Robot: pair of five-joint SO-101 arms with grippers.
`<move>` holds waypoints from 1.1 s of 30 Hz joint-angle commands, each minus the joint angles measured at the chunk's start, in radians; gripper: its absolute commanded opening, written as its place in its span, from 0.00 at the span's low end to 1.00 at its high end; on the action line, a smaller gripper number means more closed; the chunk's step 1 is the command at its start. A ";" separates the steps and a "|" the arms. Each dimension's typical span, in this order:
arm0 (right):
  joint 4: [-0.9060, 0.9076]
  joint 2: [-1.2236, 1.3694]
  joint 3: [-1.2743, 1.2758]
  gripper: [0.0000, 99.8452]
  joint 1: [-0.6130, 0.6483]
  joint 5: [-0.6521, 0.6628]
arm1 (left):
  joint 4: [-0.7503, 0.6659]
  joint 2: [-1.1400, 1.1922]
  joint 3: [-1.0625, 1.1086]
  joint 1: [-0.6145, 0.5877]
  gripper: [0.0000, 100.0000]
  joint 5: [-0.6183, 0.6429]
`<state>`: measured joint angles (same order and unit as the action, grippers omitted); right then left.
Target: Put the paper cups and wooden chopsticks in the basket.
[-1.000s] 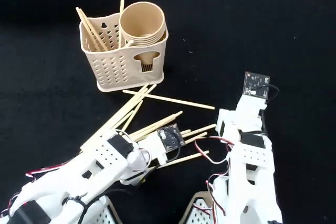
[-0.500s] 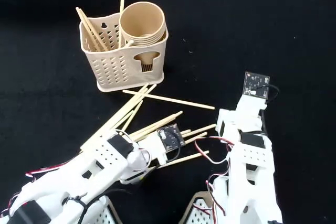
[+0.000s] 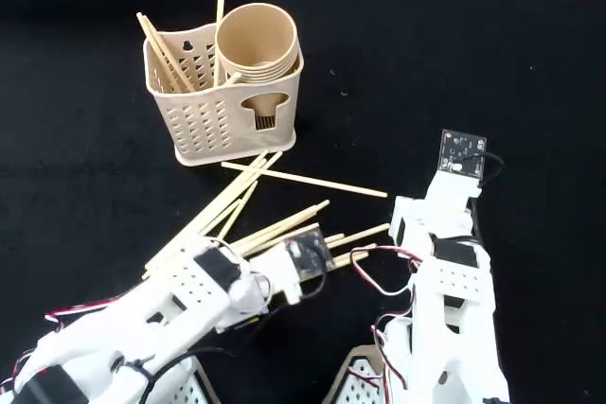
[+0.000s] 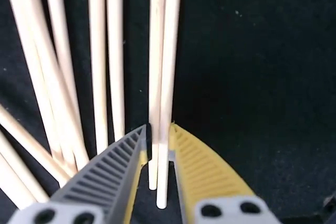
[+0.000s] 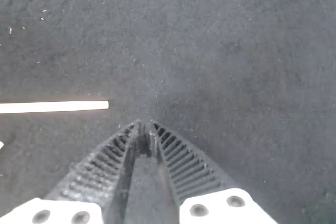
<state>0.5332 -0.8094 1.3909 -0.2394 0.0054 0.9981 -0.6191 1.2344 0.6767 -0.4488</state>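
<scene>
Lower centre of the high view: the low chopstick that angled out beside the left arm [image 3: 180, 305] half a second ago now lies higher, against the fan of loose chopsticks [image 3: 237, 201]. The left fingers [image 4: 113, 163] pinch a chopstick pair [image 4: 164, 66] near its ends, with the arm stretched low over the counter [image 3: 492, 63]. The right fingers [image 5: 105, 166] are pressed together above bare counter at lower right, a chopstick tip [image 5: 52, 107] nearby. The basket [image 3: 222, 125], upper left, holds the stacked paper cups [image 3: 258, 40] and several upright chopsticks [image 3: 163, 49].
</scene>
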 commanded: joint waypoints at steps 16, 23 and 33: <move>-0.021 -0.013 -0.004 0.01 0.014 0.000 | 0.002 0.011 0.001 0.039 0.11 0.006; -0.021 -0.013 -0.004 0.01 0.014 0.000 | 0.008 0.012 0.001 0.039 0.13 0.006; -0.021 -0.013 -0.004 0.01 0.014 0.000 | 0.041 0.012 0.001 0.039 0.13 0.005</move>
<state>0.5332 -0.8094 1.3909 -0.2394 0.0054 1.0196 -0.6099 1.2359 0.7043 -0.4442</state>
